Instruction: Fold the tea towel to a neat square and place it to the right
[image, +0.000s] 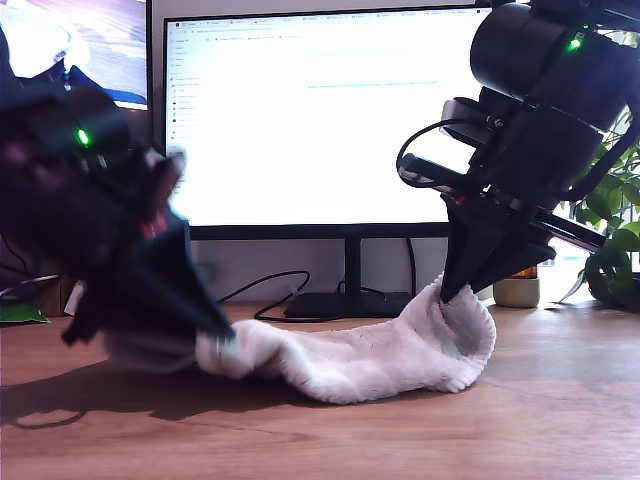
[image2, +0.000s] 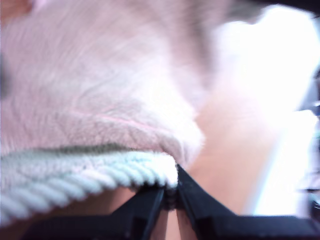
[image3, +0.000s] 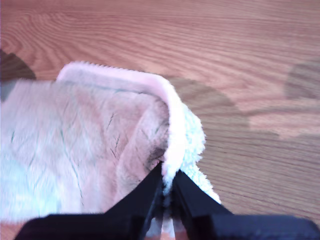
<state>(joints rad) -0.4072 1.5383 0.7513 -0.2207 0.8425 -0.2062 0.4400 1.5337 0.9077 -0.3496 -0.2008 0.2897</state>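
The towel (image: 370, 355) lies on the bench (image: 400, 440) in front of the monitor (image: 320, 120), stretched across the middle of the exterior view as a low, rumpled band. It is held at both ends.

The end toward the exterior view's left is gripped by the first pincer (image: 228, 340), whose arm is blurred there. That end is bunched at the tips and sits low, close to the bench; whether it touches the wood cannot be told. In the first wrist view the pincer (image2: 171, 192) is seen closed on the towel (image2: 90, 100) at a corner, just where the ribbed corded hem (image2: 75, 182) ends. The picture is soft, and only a blurred stretch of the bench and a bright glare are seen behind the cloth.

The end toward the exterior view's right is gripped by the second pincer (image: 447, 293), which points steeply down. That end is drawn up into a small peak, and the cloth curls over below it onto the bench. In the second wrist view the pincer (image3: 167, 187) is closed on a folded edge of the towel (image3: 75, 140), with the rest of the cloth spread away from the tips over the bench (image3: 225, 50).

At the exterior view's right edge a plant (image: 615, 250) and a small pot (image: 517, 291) stand behind the second arm, well apart from the towel.
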